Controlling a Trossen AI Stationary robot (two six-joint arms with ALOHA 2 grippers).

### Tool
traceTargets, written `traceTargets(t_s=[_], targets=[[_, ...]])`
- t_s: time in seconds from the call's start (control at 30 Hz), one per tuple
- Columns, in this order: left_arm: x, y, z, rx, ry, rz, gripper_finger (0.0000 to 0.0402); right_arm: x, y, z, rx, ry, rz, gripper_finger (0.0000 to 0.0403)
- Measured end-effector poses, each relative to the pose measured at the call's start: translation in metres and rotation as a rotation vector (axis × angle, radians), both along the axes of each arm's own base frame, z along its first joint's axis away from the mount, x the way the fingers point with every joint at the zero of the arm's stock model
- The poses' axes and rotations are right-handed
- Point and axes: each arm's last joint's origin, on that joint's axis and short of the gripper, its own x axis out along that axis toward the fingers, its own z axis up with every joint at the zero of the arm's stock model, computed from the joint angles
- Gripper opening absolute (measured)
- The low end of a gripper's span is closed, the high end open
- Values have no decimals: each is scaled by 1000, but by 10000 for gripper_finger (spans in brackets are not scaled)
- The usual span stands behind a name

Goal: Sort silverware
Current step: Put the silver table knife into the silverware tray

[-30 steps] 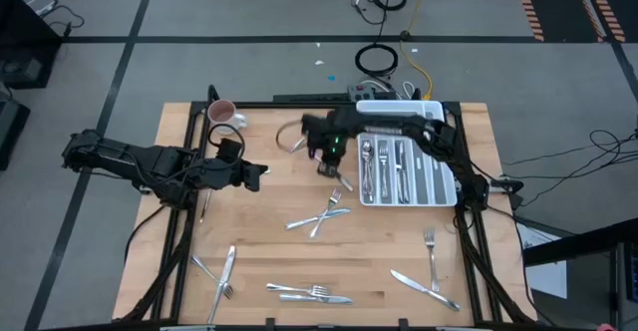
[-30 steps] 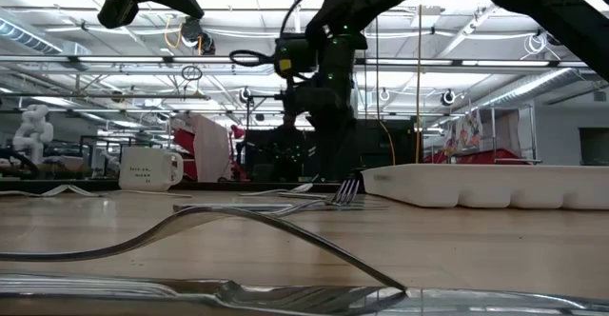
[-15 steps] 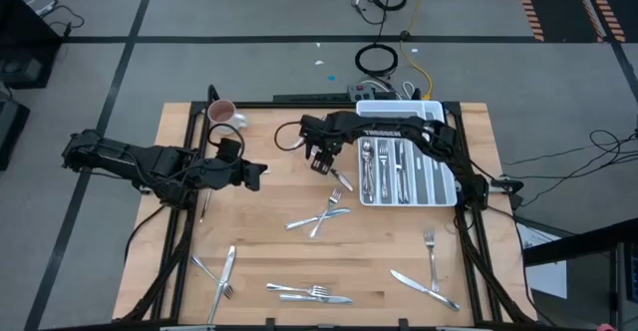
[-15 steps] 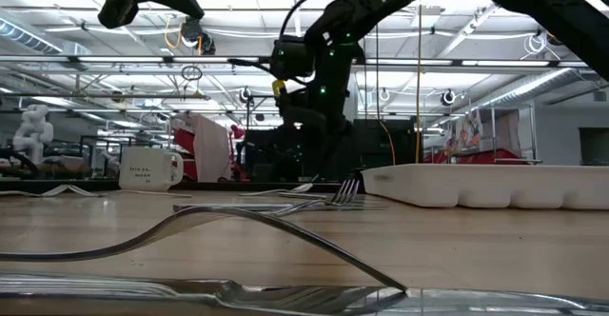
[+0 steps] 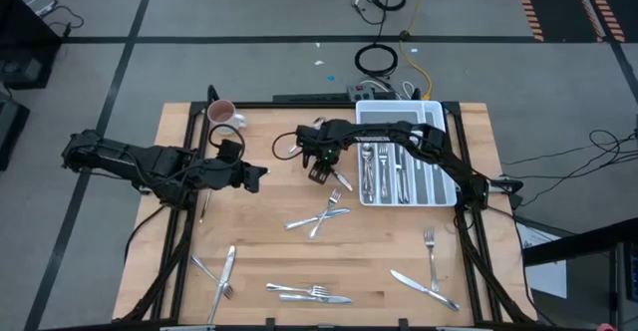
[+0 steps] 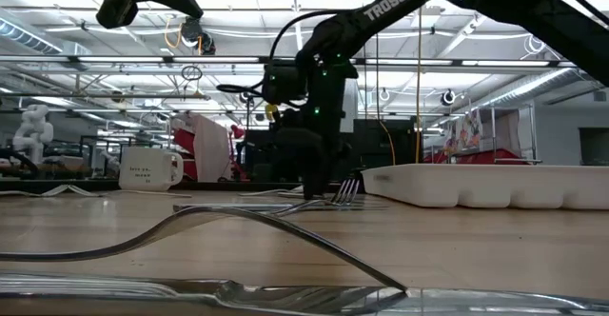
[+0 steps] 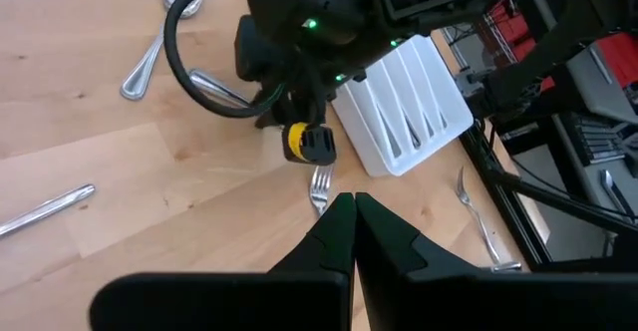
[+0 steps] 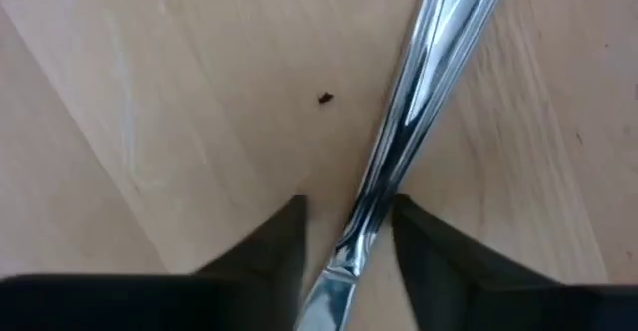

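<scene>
High view: loose silverware (image 5: 321, 214) is seen scattered over a wooden table (image 5: 269, 241), with several pieces already laid in the white compartmented tray (image 5: 437, 183) at the far right. On the bare wood, a crossed group of about three pieces is counted at the centre, two near the left edge (image 5: 219, 271), two or three at the near middle (image 5: 309, 292), a fork (image 5: 431, 246) and a knife-like piece (image 5: 424, 286) at the near right, and a spoon (image 5: 289, 145) at the far middle; exact types cannot be told for most.

The right gripper (image 5: 319, 168) is lowered just left of the tray, and in the right wrist view its fingers (image 8: 274, 241) are shown apart on either side of a single shiny handle (image 8: 419, 102) lying on the wood, not clamped on it. In the left wrist view a separate fork is seen beneath the gripper's yellow-marked tip.

The left gripper (image 5: 261, 172) is held over the left half of the table, its fingers (image 7: 334, 236) pressed together and holding nothing.

A white mug (image 5: 221, 113) is set at the far left corner. Cables (image 5: 379, 60) are coiled on the floor beyond the table. In the low view, a bent fork (image 6: 219, 230) in the foreground blocks part of the tabletop.
</scene>
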Motion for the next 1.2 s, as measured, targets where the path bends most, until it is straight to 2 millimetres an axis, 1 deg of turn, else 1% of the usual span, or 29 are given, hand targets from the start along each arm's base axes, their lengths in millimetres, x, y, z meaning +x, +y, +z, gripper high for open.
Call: traceTargets(t_s=[0.1, 0.13, 0.17, 0.33, 0.43, 0.53, 0.6, 0.7, 0.83, 0.93, 1.07, 1.13, 1.2], targets=[[-1, 0, -1, 2, 17, -3, 11, 0, 2, -3, 23, 6, 26, 36], [-2, 0, -3, 6, 36, -3, 11, 0, 3, -3, 27, 3, 36, 20], [-4, 1, -5, 9, 62, 0, 11, 1, 3, -3, 28, -1, 33, 15], [-20, 3, -17, -40, 241, 29, 11, 3, 2, 1, 25, 0, 31, 5], [-40, 4, -23, -64, 390, 48, 6, 5, 1, 5, 26, 0, 34, 3], [-61, 5, -26, -65, 517, 93, 4, 10, 0, 13, 20, -20, 44, 2], [-74, 6, -27, -68, 578, 126, 4, 13, 0, 19, 16, -32, 46, 2], [-86, 7, -27, -70, 648, 150, 4, 18, -3, 28, 16, -60, 45, 1], [-93, 6, -28, -67, 699, 152, 4, 26, -9, 45, 2, -135, 60, 0], [-93, 5, -30, -59, 705, 145, 4, 31, -13, 63, -27, -181, 87, 0], [-94, 6, -39, -47, 742, 150, 4, 32, -13, 90, -74, -198, 186, 0], [-96, 5, -47, -59, 783, 145, 4, 28, -9, 106, -124, -145, 284, 0], [-97, 5, -56, -78, 831, 139, 4, 19, -3, 119, -194, -29, 424, 0]])
